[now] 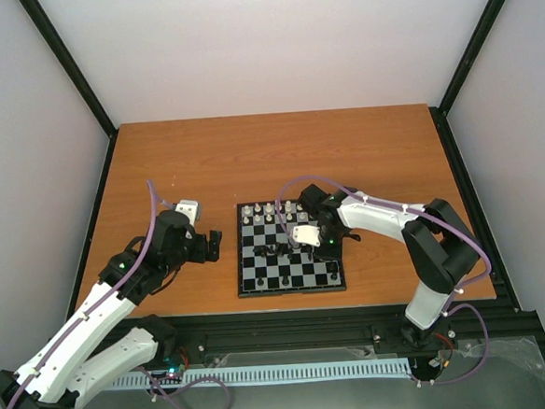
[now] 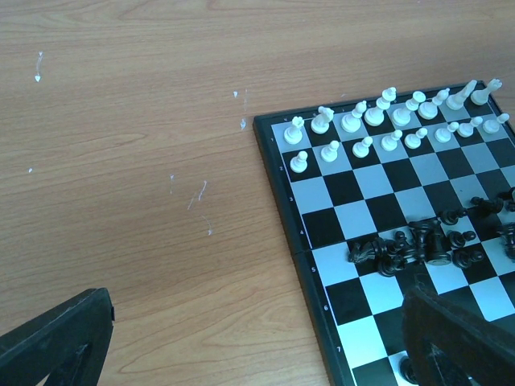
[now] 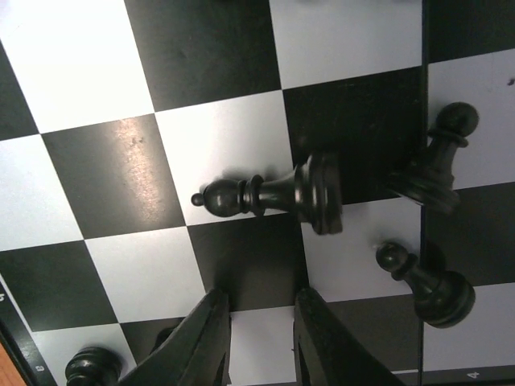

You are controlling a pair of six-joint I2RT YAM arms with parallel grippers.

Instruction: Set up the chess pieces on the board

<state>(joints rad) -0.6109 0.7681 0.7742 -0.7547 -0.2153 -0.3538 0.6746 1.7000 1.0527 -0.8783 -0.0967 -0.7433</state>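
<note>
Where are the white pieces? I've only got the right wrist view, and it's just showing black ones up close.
Observer: The white pieces stand in two rows along the far side of the board.
Operator: And the left arm?
Observer: The left gripper hangs beside the board's left edge, jaws wide open, empty.
Operator: How are the black ones spread?
Observer: The black pieces are bunched across the middle of the board, several tipped over.
</note>
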